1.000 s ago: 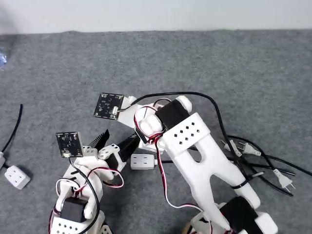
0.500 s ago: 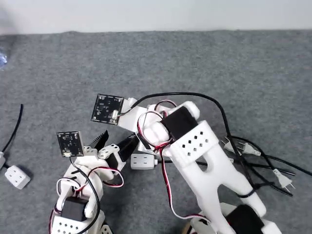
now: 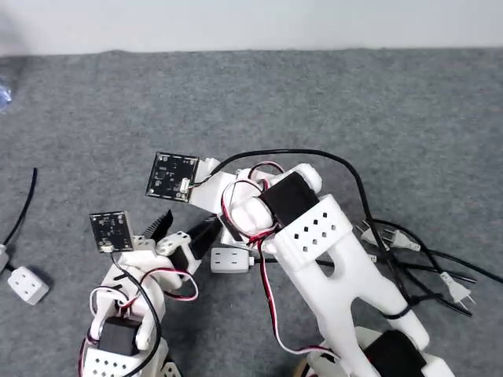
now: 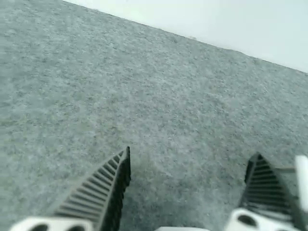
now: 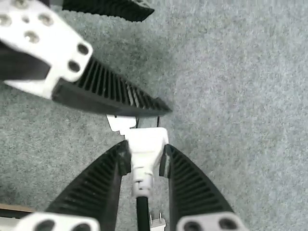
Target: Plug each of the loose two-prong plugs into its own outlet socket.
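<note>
A white plug (image 5: 144,142) is being clamped between the fingers (image 5: 96,187) of the right gripper (image 5: 145,149), which are being pressed against its sides. Just beyond its tip, the left gripper (image 4: 191,155) is being held wide open, nothing between its fingers but grey carpet (image 4: 144,96). An outlet socket (image 3: 230,259) is lying beside its fingers, loose plugs (image 3: 385,236) farther off

**White Parts, Black Ribbing, Grey Ground**

A mottled grey table covering (image 3: 409,110) is seen. The plug (image 5: 144,140) and the outlet socket (image 3: 230,260) are white. Black ribbing is carried by the left gripper (image 4: 190,159) and the right gripper (image 5: 146,153). The cords (image 3: 428,271) are black.
</note>
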You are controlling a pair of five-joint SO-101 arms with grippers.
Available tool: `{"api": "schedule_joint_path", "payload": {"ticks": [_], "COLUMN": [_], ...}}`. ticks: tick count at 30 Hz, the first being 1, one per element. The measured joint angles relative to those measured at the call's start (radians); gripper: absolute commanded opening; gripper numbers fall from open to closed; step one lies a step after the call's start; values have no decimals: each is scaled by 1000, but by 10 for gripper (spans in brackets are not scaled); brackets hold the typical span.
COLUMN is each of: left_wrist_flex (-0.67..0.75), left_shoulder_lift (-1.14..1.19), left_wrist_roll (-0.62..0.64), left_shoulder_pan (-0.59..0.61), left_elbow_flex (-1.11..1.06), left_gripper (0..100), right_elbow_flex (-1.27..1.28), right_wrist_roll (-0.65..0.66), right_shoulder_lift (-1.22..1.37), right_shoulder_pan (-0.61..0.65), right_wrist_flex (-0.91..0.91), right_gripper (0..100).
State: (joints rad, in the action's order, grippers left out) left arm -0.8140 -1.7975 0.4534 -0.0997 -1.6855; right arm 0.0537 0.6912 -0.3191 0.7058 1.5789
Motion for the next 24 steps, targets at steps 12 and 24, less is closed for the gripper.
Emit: {"api": "schedule_joint_path", "payload": {"ticks": [12,24], "left_wrist_flex": [-94,-204], "left_shoulder_lift": [0,0], "left_wrist_roll": [0,-64], "left_shoulder_pan": [578,644], "left_elbow_flex": [-9,-9], "left_gripper": [359,359], "right_elbow_flex": [89,89], "right_wrist_roll": [12,12], "right_shoulder_lift": [199,460], "right_shoulder_pan": [8,63], "right_wrist_flex": [-112,-189], "right_gripper": [8,8]}}
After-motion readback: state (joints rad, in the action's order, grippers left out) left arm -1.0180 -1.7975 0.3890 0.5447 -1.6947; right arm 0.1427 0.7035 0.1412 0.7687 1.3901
